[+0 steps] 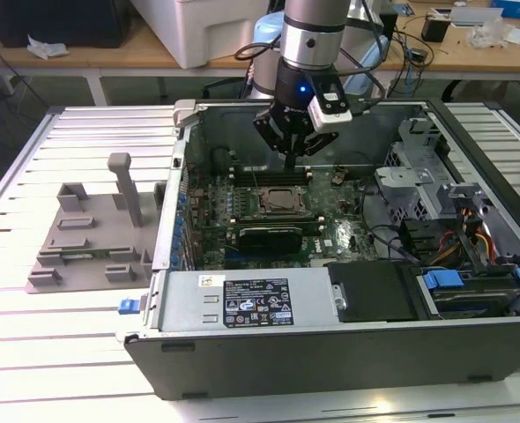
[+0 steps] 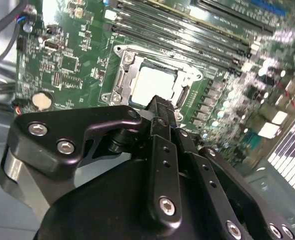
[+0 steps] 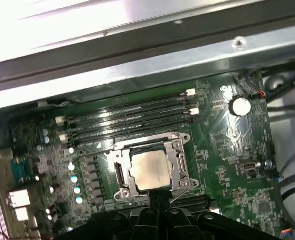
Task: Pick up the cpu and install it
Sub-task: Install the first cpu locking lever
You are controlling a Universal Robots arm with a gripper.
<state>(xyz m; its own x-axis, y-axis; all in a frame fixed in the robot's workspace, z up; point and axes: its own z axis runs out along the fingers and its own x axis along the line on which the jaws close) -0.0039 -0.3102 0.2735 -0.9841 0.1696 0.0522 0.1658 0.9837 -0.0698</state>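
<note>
arm [image 1: 308, 44] vert over case [image 1: 330, 344] | claw [image 1: 292, 163] clenched abv cpu [image 3: 150, 170] | cpu in socket [image 3: 183, 167]

Open computer case [image 1: 330, 352] being kept on a slatted table [image 1: 31, 335]
A grey plastic tray [image 1: 75, 251] is being kept beside it; a coin-cell battery [image 3: 241, 105] is being held on its motherboard [image 3: 227, 150].

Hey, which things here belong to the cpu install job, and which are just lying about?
Job in hand:
cpu, lying in the motherboard socket
gripper, fingers shut, close to the cpu
open computer case

Lying about:
grey plastic tray, beside the case
long black card, next to the socket
coin cell on the board
</note>
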